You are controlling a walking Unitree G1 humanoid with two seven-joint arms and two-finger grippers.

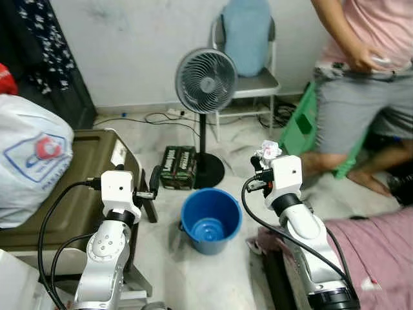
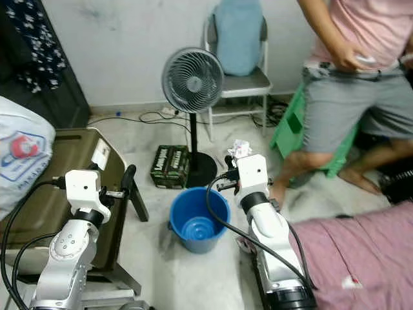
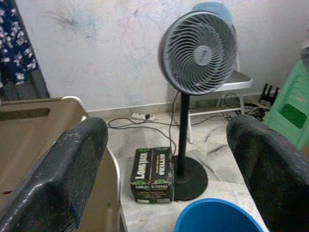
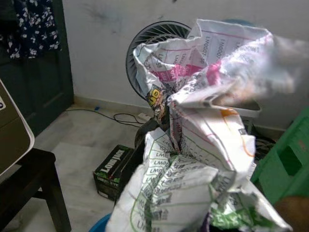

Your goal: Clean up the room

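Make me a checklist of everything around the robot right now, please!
Surface: pale tiled floor, a pink cloth at the right.
Job's things: crumpled paper wrapper gripped in the right hand, held up beside the blue bucket, not over it; the bucket looks empty.
Clutter: dark carton by the fan's base; white plastic bag on the brown case.
Hands: left hand open, holding nothing, left of the bucket.
Cables: power strip and cords along the wall; black cables on both arms.
Surroundings: standing fan, grey chair, green stool, a person at the right.
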